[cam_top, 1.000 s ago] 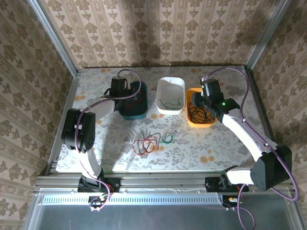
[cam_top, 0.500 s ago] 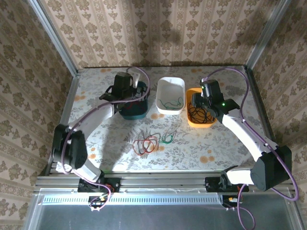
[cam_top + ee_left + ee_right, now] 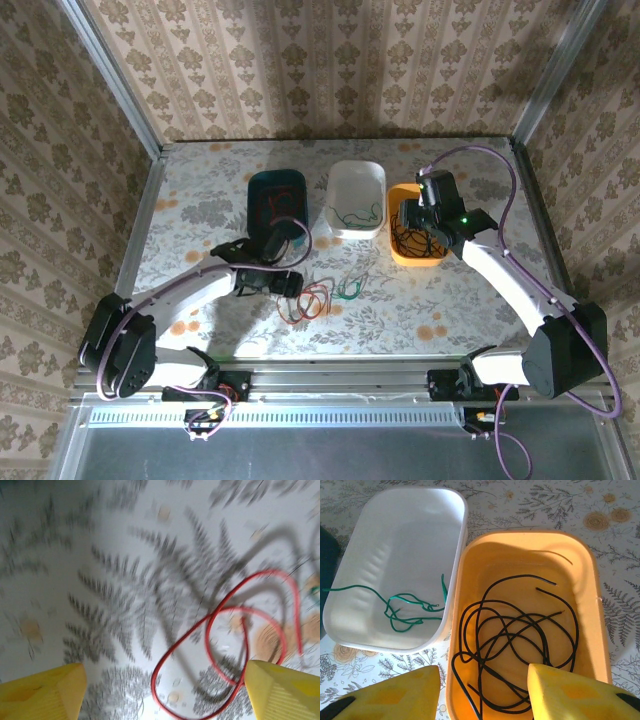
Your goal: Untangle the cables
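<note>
Left gripper [image 3: 288, 283] hangs with jaws spread wide and empty over the red cables [image 3: 307, 300], which lie looped on the table [image 3: 200, 200], nearer the arms than the white tray [image 3: 455, 570]. A green cable [image 3: 350, 289] lies beside them. A second green cable [image 3: 405, 611] rests inside the white tray. Black cables [image 3: 515, 630] sit in the orange tray [image 3: 520, 536] just right of it, under the right gripper [image 3: 482, 692], whose jaws are parted and hold nothing.

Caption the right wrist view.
Open right claw above orange tray of black cables, beside white tray holding green cable.
</note>
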Motion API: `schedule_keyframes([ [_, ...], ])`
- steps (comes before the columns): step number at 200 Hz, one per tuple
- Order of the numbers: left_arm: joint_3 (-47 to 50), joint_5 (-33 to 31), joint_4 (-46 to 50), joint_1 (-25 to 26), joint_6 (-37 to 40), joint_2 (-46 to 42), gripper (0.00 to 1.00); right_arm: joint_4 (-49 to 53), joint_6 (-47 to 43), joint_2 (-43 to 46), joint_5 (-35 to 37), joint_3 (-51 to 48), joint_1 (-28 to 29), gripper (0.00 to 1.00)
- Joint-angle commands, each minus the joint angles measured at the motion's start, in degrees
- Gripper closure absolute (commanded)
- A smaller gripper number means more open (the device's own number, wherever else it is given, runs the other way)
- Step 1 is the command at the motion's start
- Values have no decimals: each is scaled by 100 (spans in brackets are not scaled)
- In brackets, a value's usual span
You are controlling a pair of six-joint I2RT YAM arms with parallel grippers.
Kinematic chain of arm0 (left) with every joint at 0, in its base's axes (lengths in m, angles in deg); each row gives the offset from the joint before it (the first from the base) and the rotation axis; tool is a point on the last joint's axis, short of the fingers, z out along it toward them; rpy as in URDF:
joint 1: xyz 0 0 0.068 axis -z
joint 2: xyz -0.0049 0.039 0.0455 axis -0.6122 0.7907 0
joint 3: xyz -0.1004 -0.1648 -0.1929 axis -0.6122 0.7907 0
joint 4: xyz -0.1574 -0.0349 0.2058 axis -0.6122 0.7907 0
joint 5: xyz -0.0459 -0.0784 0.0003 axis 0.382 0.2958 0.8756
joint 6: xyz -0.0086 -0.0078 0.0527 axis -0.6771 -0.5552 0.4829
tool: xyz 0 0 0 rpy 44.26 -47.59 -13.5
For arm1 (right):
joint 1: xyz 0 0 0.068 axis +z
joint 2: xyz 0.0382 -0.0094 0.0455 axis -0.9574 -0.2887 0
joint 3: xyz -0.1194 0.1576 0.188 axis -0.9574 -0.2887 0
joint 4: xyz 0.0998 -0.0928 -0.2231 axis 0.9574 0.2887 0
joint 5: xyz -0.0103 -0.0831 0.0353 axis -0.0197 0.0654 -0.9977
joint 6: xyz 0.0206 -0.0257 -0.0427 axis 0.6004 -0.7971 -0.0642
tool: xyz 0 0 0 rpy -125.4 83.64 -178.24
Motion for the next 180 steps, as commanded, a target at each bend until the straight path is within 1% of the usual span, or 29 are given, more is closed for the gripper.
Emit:
schedule_keyframes([
  [1, 33, -103, 274, 71, -501, 244, 17, -65, -82, 28, -57, -26, -18, 49],
  [10, 23, -131, 275, 79, -403, 380, 17, -73, -94, 42, -30, -38, -18, 49],
  [27, -1, 84, 285, 83, -269, 647, 21, -73, -102, 62, -24, -39, -18, 49],
  [37, 4, 156, 328, 108, -247, 792, 26, -65, -98, 78, -13, -47, -15, 49],
  [48, 7, 61, 355, 141, -253, 945, 33, -86, -92, 107, 8, -85, -17, 49],
  [68, -34, -219, 285, 182, -267, 1139, 56, -133, -46, 147, 10, -161, -11, 49],
  [98, -162, -598, 106, 331, -251, 1159, 100, -126, -19, 169, 8, -192, -17, 49],
  [119, -413, -1052, -13, 463, -156, 879, 100, -143, 1, 206, 33, -202, -16, 49],
  [132, -554, -1122, -366, 476, 99, 500, 100, -174, 15, 216, 47, -223, -19, 49],
  [148, -668, -984, -995, 457, 521, -46, 100, -186, 41, 191, 70, -225, -18, 49],
  [158, -743, -788, -1354, 381, 701, -383, 100, -188, 53, 174, 71, -202, -25, 49],
  [168, -845, -535, -1567, 190, 720, -646, 100, -188, 54, 163, 62, -185, -23, 49],
  [180, -1041, -389, -1629, -176, 570, -818, 100, -205, 45, 152, 62, -171, -19, 49],
])
